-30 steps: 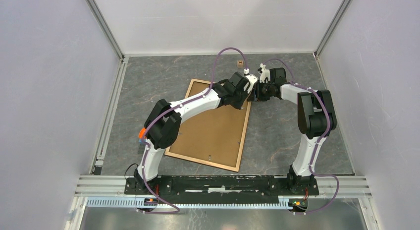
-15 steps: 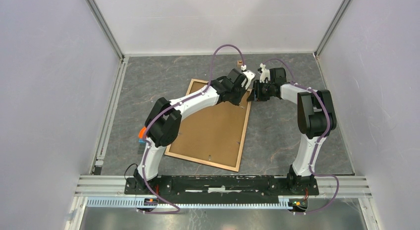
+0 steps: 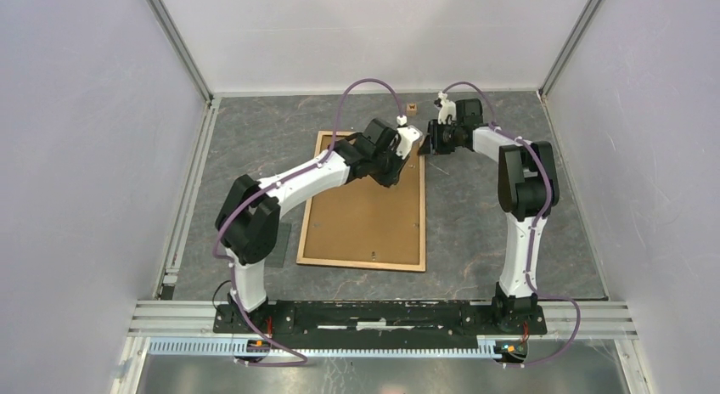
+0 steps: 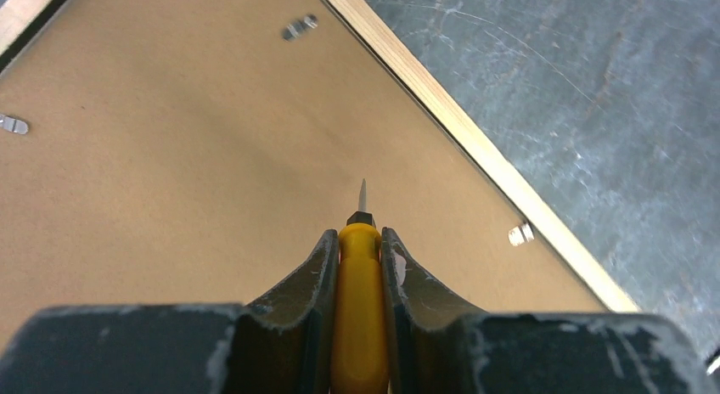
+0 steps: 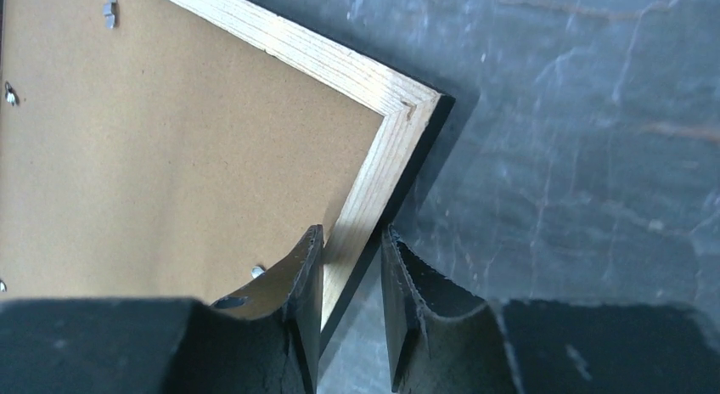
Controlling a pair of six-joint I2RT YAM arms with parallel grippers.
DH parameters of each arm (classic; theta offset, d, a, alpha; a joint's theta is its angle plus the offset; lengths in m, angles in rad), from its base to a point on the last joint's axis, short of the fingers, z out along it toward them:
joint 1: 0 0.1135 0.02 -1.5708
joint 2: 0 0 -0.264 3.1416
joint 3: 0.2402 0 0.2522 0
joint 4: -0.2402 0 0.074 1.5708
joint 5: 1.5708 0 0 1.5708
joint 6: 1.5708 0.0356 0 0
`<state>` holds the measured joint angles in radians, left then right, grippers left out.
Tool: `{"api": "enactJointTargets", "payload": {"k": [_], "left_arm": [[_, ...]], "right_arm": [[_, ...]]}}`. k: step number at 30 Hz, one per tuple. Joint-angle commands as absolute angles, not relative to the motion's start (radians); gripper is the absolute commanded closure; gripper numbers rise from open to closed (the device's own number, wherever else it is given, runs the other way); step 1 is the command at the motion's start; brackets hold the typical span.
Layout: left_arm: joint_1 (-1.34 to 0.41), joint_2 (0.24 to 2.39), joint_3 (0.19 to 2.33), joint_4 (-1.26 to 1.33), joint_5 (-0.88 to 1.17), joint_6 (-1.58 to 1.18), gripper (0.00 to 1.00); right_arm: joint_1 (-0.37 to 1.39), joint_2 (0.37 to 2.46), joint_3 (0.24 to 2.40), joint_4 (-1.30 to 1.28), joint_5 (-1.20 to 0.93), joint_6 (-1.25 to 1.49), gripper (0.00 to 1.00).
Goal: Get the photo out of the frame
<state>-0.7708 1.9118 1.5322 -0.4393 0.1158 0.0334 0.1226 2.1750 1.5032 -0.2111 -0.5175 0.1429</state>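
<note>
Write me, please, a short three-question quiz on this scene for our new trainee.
1. Multiple choice: the left gripper holds A) a yellow-handled screwdriver, B) a photo, C) nothing.
2. True or false: the frame lies glass side up.
3. Fill in: the right gripper straddles the frame's ____ near a corner.
Key: 1 A. 2 False: its brown back faces up. 3 Rim.
</note>
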Motion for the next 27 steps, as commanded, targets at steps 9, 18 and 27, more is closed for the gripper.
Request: {"api": "enactJointTargets", "payload": {"k": [9,18,27], "left_arm": [[-0.825,1.762,1.414,-0.356,0.301,0.247,0.98],[-0.894,1.798,1.378,-0.252,0.254,0.271,0.98],[-0.925,1.872,1.422,-0.243,0.215,0.275,0.98]], "right_arm": [[0.082,2.057,1.454,-0.147,-0.652,0.127,0.44],[0.083,1.822,1.088,-0.107,-0.689,0.171,0.37],[0.111,1.777,0.955,-0.092,-0.716,0.179,0.43]]}}
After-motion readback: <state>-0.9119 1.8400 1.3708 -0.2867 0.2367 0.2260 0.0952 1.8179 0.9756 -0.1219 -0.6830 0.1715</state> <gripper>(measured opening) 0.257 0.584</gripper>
